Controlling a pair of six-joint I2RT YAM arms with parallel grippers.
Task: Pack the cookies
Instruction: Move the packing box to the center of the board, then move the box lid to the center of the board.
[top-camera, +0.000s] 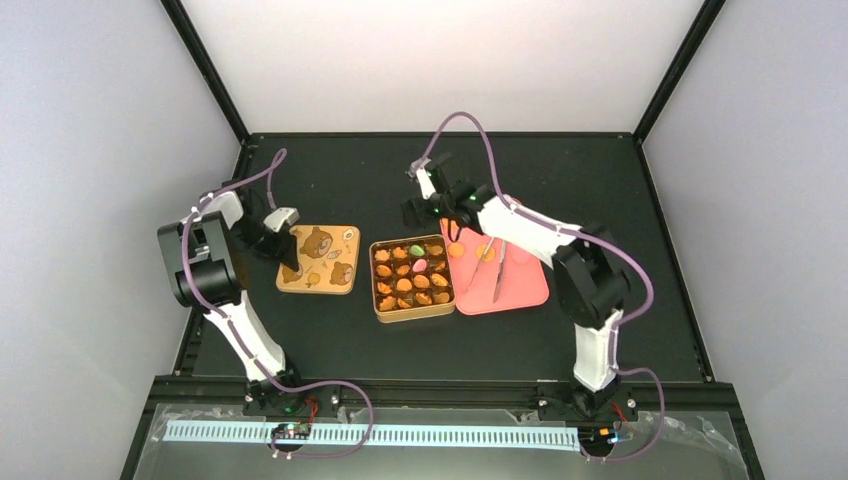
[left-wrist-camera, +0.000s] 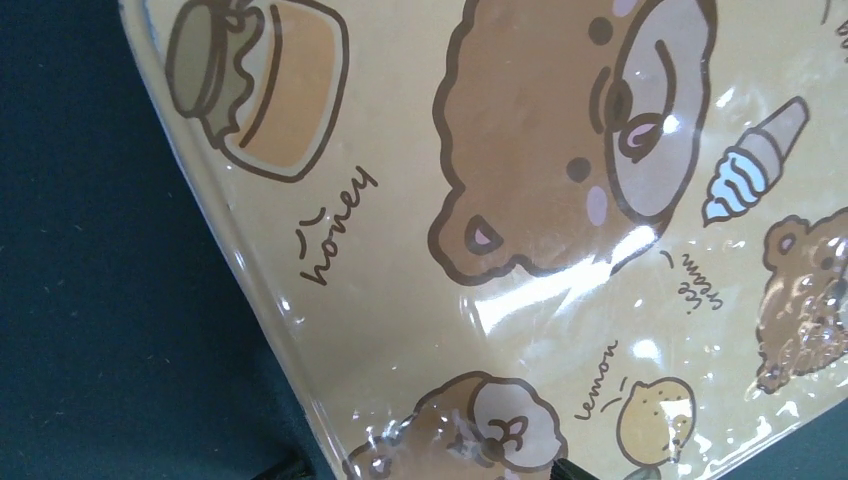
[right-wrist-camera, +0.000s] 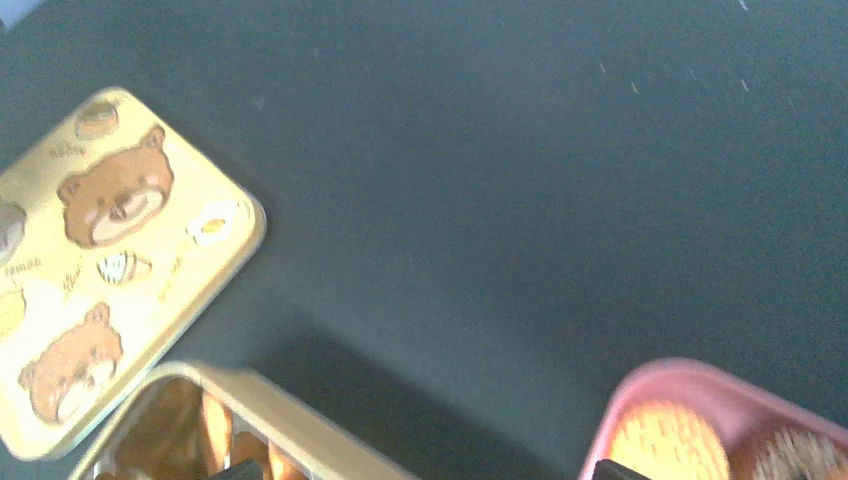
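Cookies (top-camera: 404, 285), blurred and cropped in wrist view, lie at six o'clock from my right claw (top-camera: 431, 221), jaws apart; left claw (top-camera: 288, 250) I cannot tell.

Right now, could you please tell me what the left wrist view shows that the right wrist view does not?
Only the left wrist: the lettering on the lid, readable as honey and lemon. Only the right wrist: the pink tray holding a cookie, and a corner of the tin. Both: the bear-print lid on the dark table.
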